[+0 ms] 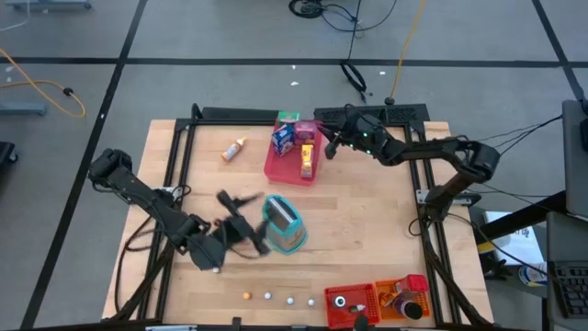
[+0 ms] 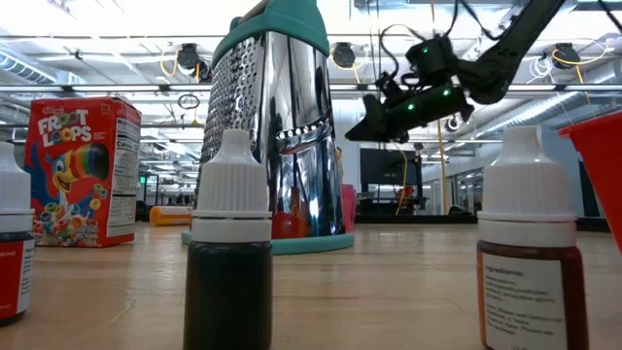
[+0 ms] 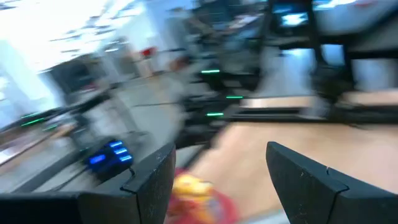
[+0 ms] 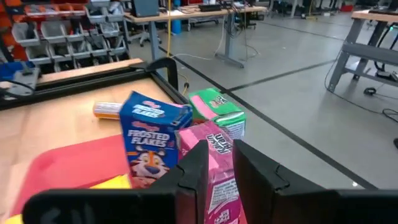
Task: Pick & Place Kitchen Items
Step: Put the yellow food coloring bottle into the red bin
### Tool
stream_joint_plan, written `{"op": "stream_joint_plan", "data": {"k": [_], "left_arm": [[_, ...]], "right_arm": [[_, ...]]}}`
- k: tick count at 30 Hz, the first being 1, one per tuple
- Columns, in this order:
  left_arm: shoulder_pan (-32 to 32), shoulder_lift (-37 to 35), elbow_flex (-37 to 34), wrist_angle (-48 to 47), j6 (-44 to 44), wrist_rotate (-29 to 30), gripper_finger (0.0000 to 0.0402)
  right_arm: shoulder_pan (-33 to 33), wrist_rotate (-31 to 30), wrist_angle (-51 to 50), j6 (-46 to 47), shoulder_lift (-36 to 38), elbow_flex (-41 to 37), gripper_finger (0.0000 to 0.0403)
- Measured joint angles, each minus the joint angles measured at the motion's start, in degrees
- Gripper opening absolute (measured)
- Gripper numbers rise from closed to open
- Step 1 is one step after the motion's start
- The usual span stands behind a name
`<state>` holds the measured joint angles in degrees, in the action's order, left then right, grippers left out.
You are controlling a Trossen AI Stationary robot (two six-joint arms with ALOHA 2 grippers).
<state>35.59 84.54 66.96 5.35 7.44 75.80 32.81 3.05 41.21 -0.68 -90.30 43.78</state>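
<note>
The pink tray (image 1: pixel 276 168) at the far middle holds a blue Frosted Flakes box (image 4: pixel 146 146), a green box (image 4: pixel 217 111), a pink box (image 4: pixel 214 152) and a yellow packet (image 1: pixel 306 161). An orange-capped bottle (image 1: pixel 234 149) lies on the wood left of the tray. My right gripper (image 1: pixel 323 147) hangs above the tray's right side, well above the table in the low view (image 2: pixel 369 126). Its fingers stand a narrow gap apart (image 4: pixel 221 162), and the pink box shows behind them. My left gripper (image 1: pixel 246 223) is wide open (image 3: pixel 221 168) left of the steel grater (image 1: pixel 283 223), over a blurred red and yellow thing (image 3: pixel 196 193).
A Froot Loops box (image 2: pixel 83 170) stands left of the grater (image 2: pixel 272 126). Small capped bottles (image 2: pixel 228 253) (image 2: pixel 530 253) stand in a row along the near edge (image 1: pixel 289 300). Red (image 1: pixel 354 303) and orange (image 1: pixel 404 299) bins sit at the near right corner. Bare wood lies right of the grater.
</note>
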Motion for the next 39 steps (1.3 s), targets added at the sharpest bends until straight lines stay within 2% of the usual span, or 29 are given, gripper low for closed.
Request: {"op": "stream_joint_plan", "data": {"k": [2, 5, 11, 16, 20, 26, 33, 39], "left_arm": [[-1.07, -1.88, 0.00, -1.91, -0.08, 3.22, 0.0253], [-3.37, -6.10, 0.00, -8.35, -2.88, 2.17, 0.0253], [-14.36, -15.37, 0.02, -28.83, -17.89, -7.26, 0.0253], [-26.47, -17.63, 0.02, -42.18, -27.42, -16.85, 0.0253], [-35.94, -17.16, 0.01, -48.05, -28.62, -24.47, 0.0253], [-51.04, -15.83, 0.02, -51.78, -26.44, -41.82, 0.0253], [-64.63, -9.68, 0.00, -53.94, -21.92, -52.87, 0.0253], [-70.18, -0.66, 0.00, -55.70, -18.99, -58.43, 0.0253]], "right_arm": [[-0.72, 0.07, 0.04, -0.21, 2.13, -1.41, 0.0068], [-2.13, 0.13, -0.02, -1.65, 5.59, -3.34, 0.0068], [-6.04, 0.14, 0.15, -2.12, 12.13, -6.46, 0.0068], [-10.17, 0.19, 0.04, -3.66, 16.61, -8.32, 0.0068], [-13.54, 0.18, 0.20, -4.81, 19.05, -8.96, 0.0068], [-18.02, 0.13, 0.25, -5.44, 20.54, -9.23, 0.0068], [-22.43, 0.05, 0.52, -7.96, 20.53, -9.23, 0.0068], [-24.47, 0.02, 0.52, -8.58, 20.53, -9.23, 0.0068]]}}
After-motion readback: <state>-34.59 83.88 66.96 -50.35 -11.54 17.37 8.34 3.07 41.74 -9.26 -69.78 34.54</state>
